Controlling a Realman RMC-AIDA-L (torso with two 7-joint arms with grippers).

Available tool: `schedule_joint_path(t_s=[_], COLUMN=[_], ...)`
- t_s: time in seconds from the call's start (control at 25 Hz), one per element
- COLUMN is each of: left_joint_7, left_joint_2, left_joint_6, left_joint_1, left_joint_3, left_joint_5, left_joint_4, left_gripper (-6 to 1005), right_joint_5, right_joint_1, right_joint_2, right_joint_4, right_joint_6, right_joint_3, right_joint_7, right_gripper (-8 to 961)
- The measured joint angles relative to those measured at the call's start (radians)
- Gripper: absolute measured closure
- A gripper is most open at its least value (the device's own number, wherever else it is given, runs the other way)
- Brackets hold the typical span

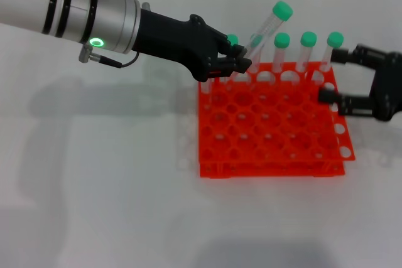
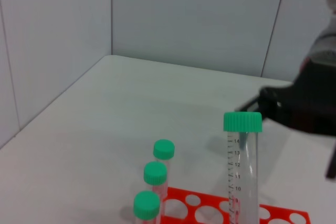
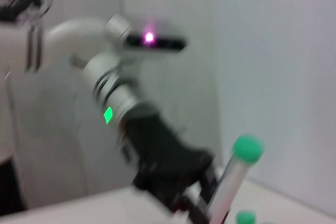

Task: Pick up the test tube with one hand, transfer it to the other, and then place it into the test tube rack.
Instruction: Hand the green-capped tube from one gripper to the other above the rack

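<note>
Green-capped clear plastic test tube [image 1: 267, 29] leans tilted above the back-left corner of the bright orange-red gridded test tube rack [image 1: 270, 123], its lower part pinched by the black left gripper [image 1: 233, 62] on the silver arm with the green ring. Printed graduation numbers 10 to 14 run down its wall. Farther right, the black right gripper [image 1: 333, 76] moves, spread open, beside the rack's right edge.

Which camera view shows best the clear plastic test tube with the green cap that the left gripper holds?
The head view: the tilted clear plastic test tube shows in the left gripper above the orange-red rack. The left wrist view shows its cap and markings; the right wrist view shows it blurred.
</note>
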Motion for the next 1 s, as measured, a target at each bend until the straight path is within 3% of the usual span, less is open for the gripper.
schedule_joint_path(t_s=[0.44, 1.0], left_joint_7=[0.098, 0.163], left_joint_2=[-0.020, -0.033], left_joint_6=[0.010, 0.020], left_joint_1=[0.012, 0.036], left_joint_3=[-0.001, -0.014], left_joint_5=[-0.003, -0.010], left_joint_4=[-0.001, 0.004], left_gripper=[806, 804], right_joint_5=[0.164, 0.232], right_joint_1=[0.052, 0.101], right_joint_2=[0.036, 0.049], right_joint_4=[0.167, 0.321], right_joint_6=[0.005, -0.050], right_joint_3=[0.025, 0.020], right_joint_7=[0.028, -0.110], right_gripper=[98, 98])
